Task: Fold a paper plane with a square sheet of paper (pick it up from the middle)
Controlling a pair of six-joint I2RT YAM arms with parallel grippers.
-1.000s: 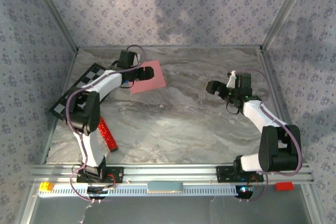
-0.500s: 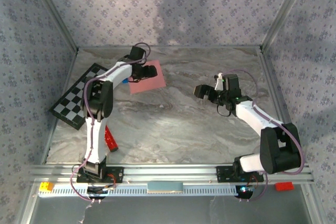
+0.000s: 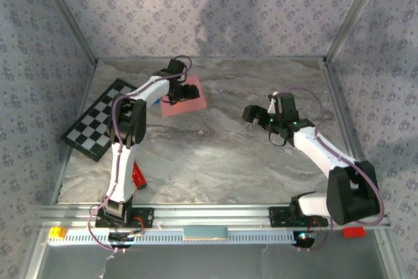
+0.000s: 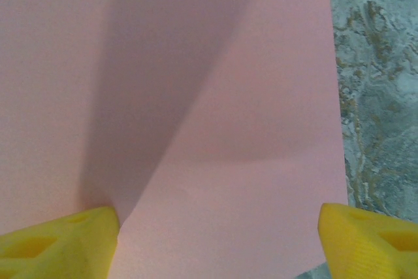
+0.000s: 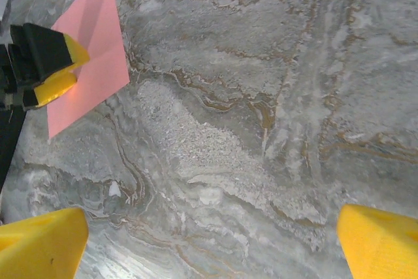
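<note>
The left gripper (image 3: 175,95) is hovering, fingers wide, over the sheet (image 3: 193,100) near the table's (image 3: 215,161) far edge; the right gripper (image 3: 256,113) is hanging wide open, empty.

Three enclosure walls of blue-grey floral-patterned covering (image 3: 274,11), slanted bare aluminium corner posts (image 3: 65,14), flat grey marble-veined tabletop (image 3: 222,161), slotted aluminium rail (image 3: 215,214) along near edge, even diffuse light, soft dark shadow (image 3: 219,14) on back wall
</note>
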